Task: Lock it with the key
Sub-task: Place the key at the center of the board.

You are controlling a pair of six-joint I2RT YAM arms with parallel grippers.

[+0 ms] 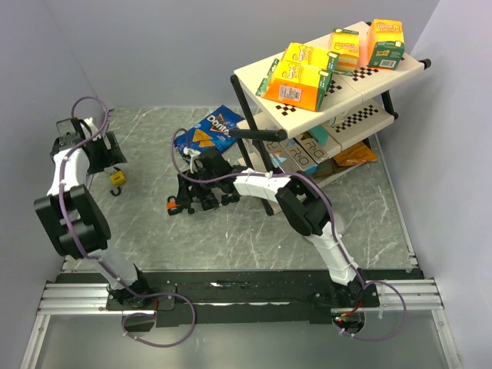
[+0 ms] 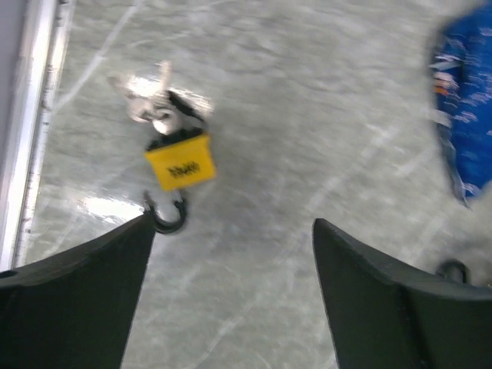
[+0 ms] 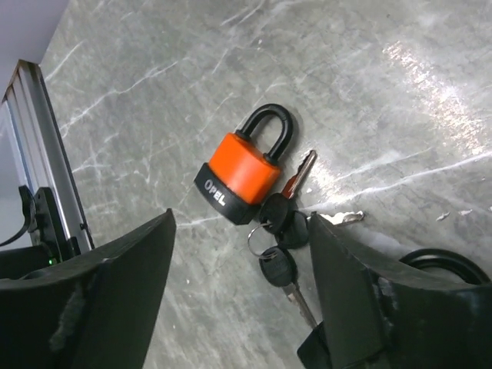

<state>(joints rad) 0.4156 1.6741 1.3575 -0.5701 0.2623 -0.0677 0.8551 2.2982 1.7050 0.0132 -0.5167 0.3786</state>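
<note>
An orange and black padlock lies on the grey table with its shackle closed; it shows small in the top view. A bunch of black-headed keys on a ring lies right beside it. My right gripper is open and empty just above the keys. A yellow padlock with a black shackle and silver keys lies at the far left. My left gripper is open and empty above the table beside it.
A blue Doritos bag lies behind the orange padlock. A two-tier white shelf with orange and yellow cartons stands at the back right. An aluminium rail edges the table.
</note>
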